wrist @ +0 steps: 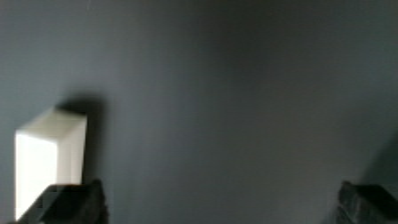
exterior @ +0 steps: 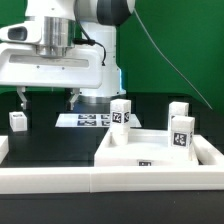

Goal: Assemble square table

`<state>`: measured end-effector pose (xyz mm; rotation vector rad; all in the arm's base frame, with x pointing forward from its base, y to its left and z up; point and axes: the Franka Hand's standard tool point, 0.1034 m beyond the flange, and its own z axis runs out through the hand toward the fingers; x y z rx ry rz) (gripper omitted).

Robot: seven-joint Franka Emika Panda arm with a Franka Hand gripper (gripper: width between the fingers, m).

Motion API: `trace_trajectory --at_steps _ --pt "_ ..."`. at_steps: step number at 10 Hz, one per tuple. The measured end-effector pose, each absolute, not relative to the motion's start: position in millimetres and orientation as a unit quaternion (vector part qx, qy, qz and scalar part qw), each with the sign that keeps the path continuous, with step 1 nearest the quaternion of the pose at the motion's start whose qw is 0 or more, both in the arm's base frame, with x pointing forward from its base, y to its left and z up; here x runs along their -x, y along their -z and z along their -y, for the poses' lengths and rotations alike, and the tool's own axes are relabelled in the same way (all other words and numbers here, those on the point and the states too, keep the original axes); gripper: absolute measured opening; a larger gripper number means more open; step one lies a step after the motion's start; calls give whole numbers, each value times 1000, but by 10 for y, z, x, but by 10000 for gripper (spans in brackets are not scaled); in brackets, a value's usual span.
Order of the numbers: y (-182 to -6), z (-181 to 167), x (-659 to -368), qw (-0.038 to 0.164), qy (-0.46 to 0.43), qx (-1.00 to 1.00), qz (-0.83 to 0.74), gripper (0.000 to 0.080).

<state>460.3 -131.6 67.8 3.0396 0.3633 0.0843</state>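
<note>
Gripper (exterior: 47,98) hung wide open and empty above the bare table, near a loose leg (exterior: 18,121).
The slab (exterior: 150,150) lay at the front with three legs (exterior: 121,114) standing on it; it looked stiff, light and slick, best pinched across an edge.

Exterior view bright, sharp; wrist view dim, blurred, perhaps defocused.
</note>
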Motion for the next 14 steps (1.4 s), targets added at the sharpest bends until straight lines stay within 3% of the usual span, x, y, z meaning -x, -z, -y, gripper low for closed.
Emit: trace_trajectory --at_steps 5,9,14 --pt "-582 1362 -4284 35 -9 -990 -138 649" --pt "-580 1789 -4087 42 4 -972 -229 649" --pt "-541 1916 -4022 39 16 -972 -232 649"
